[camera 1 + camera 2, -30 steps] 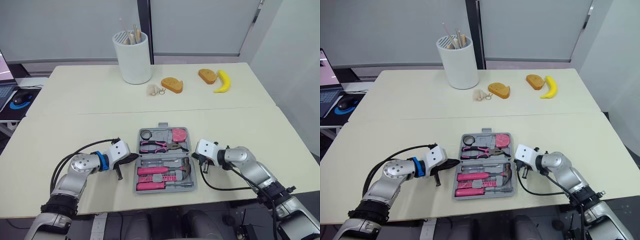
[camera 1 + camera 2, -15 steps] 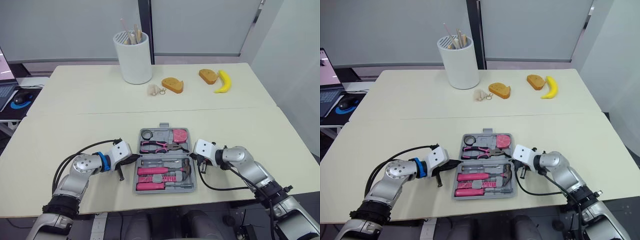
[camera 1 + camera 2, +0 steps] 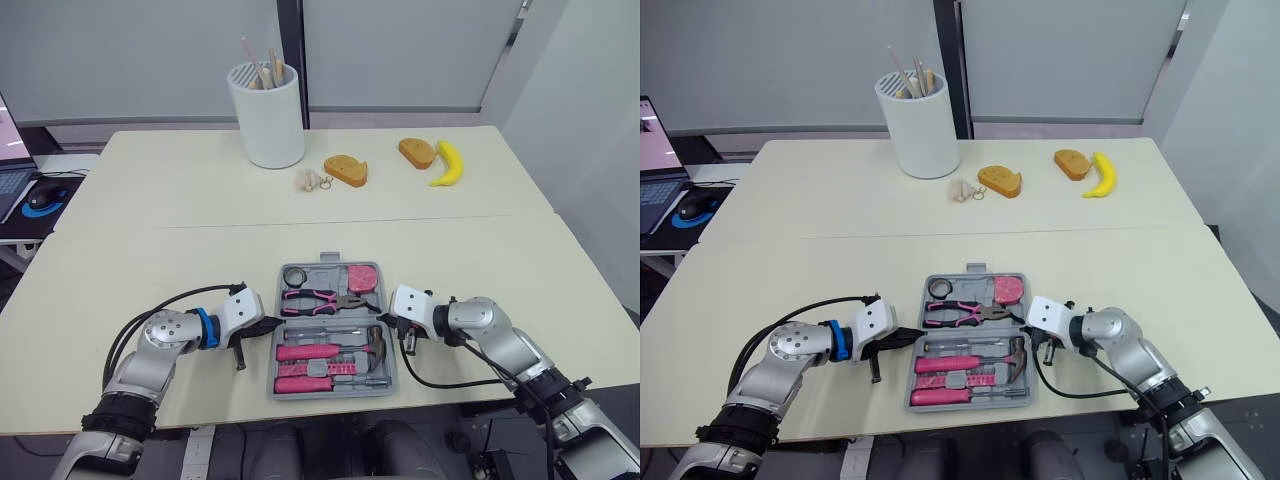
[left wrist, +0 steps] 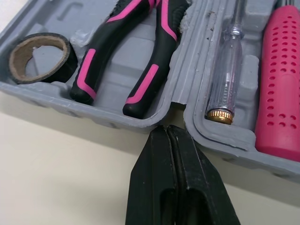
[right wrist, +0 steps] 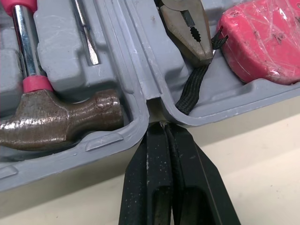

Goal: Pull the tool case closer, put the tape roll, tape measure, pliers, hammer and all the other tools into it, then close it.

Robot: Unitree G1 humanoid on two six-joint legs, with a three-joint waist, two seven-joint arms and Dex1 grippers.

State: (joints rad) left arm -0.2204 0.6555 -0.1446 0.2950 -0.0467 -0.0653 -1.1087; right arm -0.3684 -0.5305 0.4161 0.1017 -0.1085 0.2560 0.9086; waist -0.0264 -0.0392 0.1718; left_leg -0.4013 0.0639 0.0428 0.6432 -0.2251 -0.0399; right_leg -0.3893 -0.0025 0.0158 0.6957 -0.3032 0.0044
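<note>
Grey plastic tool case (image 3: pixel 318 272): open flat, both halves face up, near front edge of table (image 3: pixel 150 270).
Far half: black tape roll (image 3: pixel 293 275), pink-black pliers (image 3: pixel 318 298), pink tape measure (image 3: pixel 360 276).
Near half: hammer (image 3: pixel 377 345), head to right; clear tester screwdriver (image 4: pixel 225 79); pink-handled driver (image 3: pixel 305 383).
All seated in moulded slots.

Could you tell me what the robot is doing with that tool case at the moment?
The tool case lies open flat near the table's front edge. The left gripper and right gripper sit at opposite sides of it, each shut with its tips at the notch between the two halves. The tape roll, pliers, tape measure and hammer are already inside. The case is not yet closed.
</note>
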